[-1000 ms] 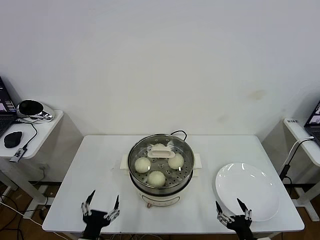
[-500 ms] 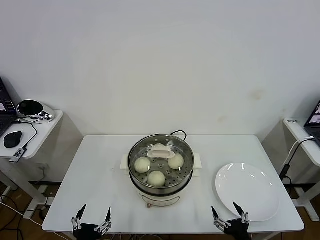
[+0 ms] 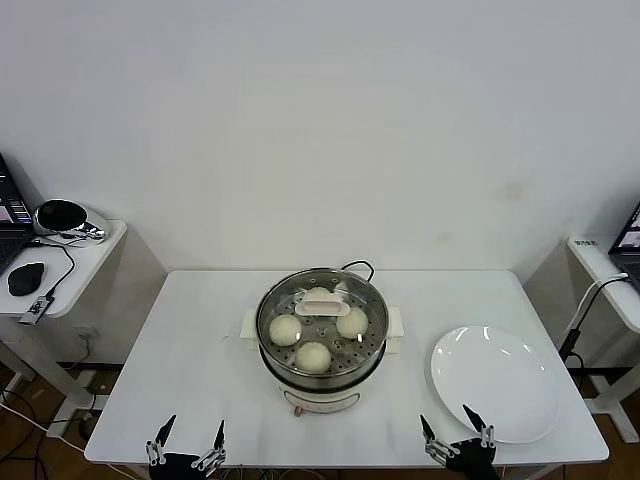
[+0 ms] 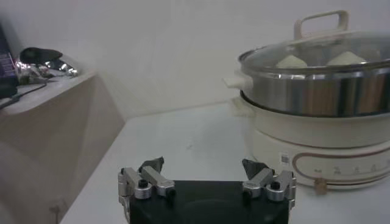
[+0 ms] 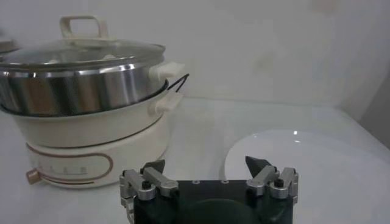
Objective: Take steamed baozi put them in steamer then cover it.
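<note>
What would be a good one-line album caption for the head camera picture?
Buns sit in the steamer under the glass lid, plate bare, both open hands, left and right, at the table's near edge.

baozi [image 3: 313,356] x4 (1 part hidden) | steamer [image 3: 322,385] x1 | cover [image 3: 322,318] x1 | plate [image 3: 497,383] x1

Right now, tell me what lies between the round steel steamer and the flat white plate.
Only bare white tabletop between steamer and plate, clearest in the head view.

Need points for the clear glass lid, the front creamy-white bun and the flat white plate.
clear glass lid [image 3: 323,301], head view, on its cream bar handle.
front creamy-white bun [image 3: 313,356], head view, top of the bun, under the lid.
flat white plate [image 3: 497,382], head view, bare middle.
</note>
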Motion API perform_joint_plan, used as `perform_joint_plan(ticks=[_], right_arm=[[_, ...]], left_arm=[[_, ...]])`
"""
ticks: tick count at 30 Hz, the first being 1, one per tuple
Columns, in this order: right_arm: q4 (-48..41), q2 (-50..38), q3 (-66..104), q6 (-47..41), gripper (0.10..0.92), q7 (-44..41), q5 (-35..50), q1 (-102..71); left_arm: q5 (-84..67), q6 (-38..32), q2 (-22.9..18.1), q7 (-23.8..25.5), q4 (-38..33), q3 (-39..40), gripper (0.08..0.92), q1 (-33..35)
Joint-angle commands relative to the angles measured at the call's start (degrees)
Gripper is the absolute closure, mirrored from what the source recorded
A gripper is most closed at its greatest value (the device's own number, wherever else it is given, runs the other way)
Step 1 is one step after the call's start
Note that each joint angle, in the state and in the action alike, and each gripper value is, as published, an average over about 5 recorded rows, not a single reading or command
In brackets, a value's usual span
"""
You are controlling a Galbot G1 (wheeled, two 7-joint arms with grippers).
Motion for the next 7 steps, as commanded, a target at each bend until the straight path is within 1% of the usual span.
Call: perform_joint_plan(ticks=[1, 7], right_arm=[[0.47, 0.98, 0.05, -1.41, 0.203, -1.12, -2.45, 0.29], [0.67, 0.87, 0.16, -1.13, 0.203, -1.95, -3.46, 0.46]], left_arm=[[-0.08, 0.76, 0.61, 0.12, 0.79, 0.42, 0.177, 0.45], [-0.63, 0.81, 0.37, -0.06, 1.01, 0.18, 0.177, 1.2]])
